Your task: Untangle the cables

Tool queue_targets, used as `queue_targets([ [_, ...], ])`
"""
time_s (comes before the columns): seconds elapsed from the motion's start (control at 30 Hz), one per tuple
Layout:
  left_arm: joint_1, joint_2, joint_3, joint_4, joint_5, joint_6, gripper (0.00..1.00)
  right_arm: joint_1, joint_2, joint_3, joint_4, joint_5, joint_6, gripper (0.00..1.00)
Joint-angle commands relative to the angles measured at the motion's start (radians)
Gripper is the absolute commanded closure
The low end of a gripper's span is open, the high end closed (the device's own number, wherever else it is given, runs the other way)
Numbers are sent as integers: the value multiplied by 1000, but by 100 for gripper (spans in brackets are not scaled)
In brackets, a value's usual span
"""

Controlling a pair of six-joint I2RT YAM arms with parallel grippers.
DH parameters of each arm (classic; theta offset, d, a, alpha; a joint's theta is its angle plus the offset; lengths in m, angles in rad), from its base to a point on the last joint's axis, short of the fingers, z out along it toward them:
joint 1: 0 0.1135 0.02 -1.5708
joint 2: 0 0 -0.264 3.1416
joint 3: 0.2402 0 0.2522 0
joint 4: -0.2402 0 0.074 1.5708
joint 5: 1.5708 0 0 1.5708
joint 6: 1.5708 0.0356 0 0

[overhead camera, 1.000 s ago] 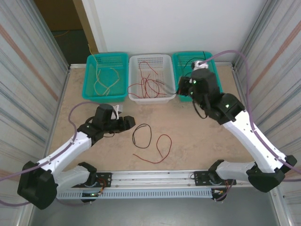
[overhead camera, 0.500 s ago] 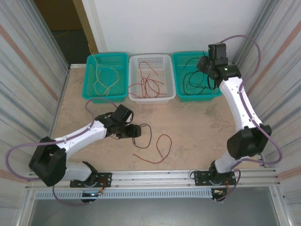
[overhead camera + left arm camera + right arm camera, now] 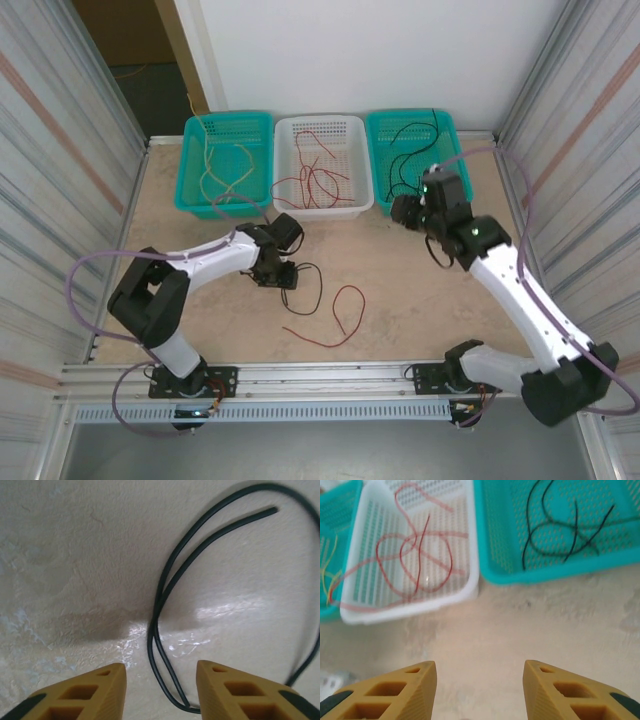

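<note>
1. Top external view takes in the whole table. Three baskets stand in a row along its 12 o'clock edge: the left teal basket, the white basket and the right teal basket.
2. From above, the left pincer is low over the table centre, at 9 o'clock of a loose black cable. The left wrist view adds that this pincer is released. Its fingers stand apart on either side of the black cable, which runs as two strands up to a cut end at 1 o'clock.
3. The right pincer hovers at 6 o'clock of the right teal basket. In the right wrist view it is released, with bare table between the fingers.
4. A red cable lies on the table at 4 o'clock of the black cable.
5. Sorted cables lie in the baskets:
   - Pale yellow cables are in the left teal basket.
   - Red cables are in the white basket.
   - Black cables are in the right teal basket.
   - The right wrist view shows the red cables and black cables closer, against the mesh floors.
</note>
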Motion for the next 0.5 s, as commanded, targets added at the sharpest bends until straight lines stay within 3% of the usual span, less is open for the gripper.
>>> queue_targets([
  [0.0, -5, 34, 25, -49, -2, 28, 62, 57, -84, -80, -65, 84, 88, 52],
  [0.13, -16, 80, 37, -30, 44, 18, 63, 90, -197, -152, -103, 102, 144, 52],
  [0.27, -25, 99, 38, -20, 60, 6, 64, 94, -217, -173, -98, 90, 163, 52],
  [0.47, -25, 93, 14, -19, 84, -27, 81, 108, -169, -144, -59, 76, 156, 57],
])
